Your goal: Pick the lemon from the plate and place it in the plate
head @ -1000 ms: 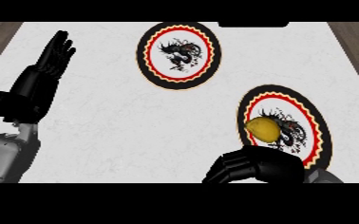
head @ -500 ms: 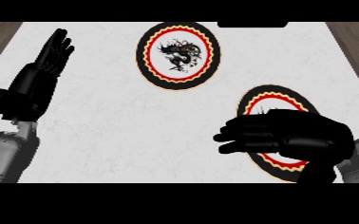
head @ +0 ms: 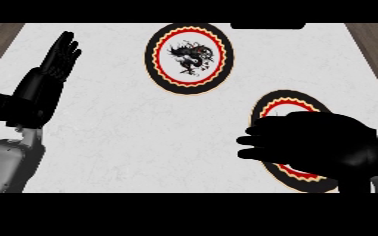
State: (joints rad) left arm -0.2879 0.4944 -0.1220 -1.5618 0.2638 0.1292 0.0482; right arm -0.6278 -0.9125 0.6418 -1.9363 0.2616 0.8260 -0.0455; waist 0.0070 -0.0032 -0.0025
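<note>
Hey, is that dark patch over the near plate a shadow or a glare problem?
Head view: neither, it is the black right hand covering the near plate; light on the counter is even, with no glare; the far plate shows fully.

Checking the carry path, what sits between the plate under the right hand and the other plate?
Nothing; the head view shows only bare white counter between the near plate, under the right hand, and the far plate.

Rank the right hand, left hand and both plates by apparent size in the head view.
1. Right hand, nearest the camera.
2. Near plate, then far plate; the near one is partly hidden under that hand.
3. Left hand, seen edge-on.
</note>
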